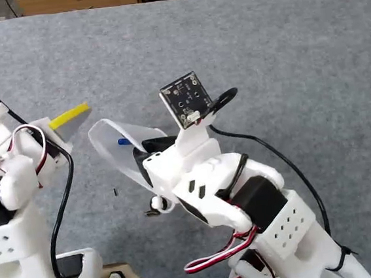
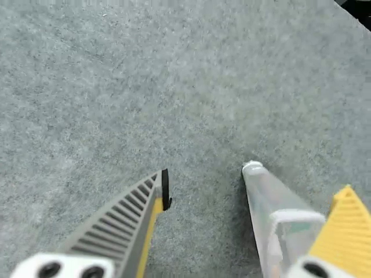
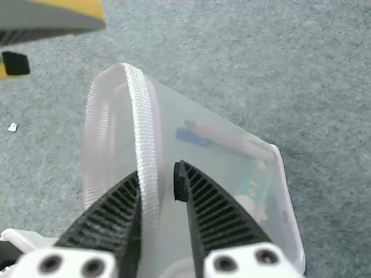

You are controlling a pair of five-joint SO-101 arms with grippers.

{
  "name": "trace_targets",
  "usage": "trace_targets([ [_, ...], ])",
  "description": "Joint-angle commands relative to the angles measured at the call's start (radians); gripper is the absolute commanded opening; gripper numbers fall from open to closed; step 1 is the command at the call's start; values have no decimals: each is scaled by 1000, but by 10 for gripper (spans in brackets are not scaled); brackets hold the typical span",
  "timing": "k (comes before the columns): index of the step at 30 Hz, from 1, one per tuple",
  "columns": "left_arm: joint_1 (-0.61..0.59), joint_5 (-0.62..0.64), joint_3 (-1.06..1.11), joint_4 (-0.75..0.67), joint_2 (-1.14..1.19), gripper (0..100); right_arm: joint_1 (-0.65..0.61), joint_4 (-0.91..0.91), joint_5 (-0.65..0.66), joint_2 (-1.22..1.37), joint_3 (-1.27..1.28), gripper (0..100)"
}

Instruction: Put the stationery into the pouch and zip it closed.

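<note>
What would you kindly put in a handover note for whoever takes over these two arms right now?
The left gripper is open and empty, over the grey mat close to the pouch.
The right gripper is shut on the pouch's woven zip strip.
The pouch lies on the mat between the arms; a pen and other stationery show through its wall.
Done: the stationery appears to be inside.
Left: I cannot tell how far the zip is closed, so check it and finish zipping.
</note>
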Motion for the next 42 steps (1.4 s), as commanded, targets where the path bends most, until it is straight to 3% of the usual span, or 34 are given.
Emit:
trace_targets([
  [1,-1,-71,10,14,-9,430,34,0,9,5,-45,12],
  [6,5,-130,74,14,-9,430,57,0,9,5,-45,12],
  [16,151,-163,91,14,-3,417,57,0,9,5,-45,12],
  [24,232,-169,193,-81,-3,262,57,6,6,5,-110,12],
  [35,236,-161,255,-187,0,29,57,8,9,5,-108,12],
  [39,282,-152,255,-187,0,28,57,6,11,5,-110,13],
  [42,292,-71,249,-210,0,28,57,8,11,-10,-130,15],
])
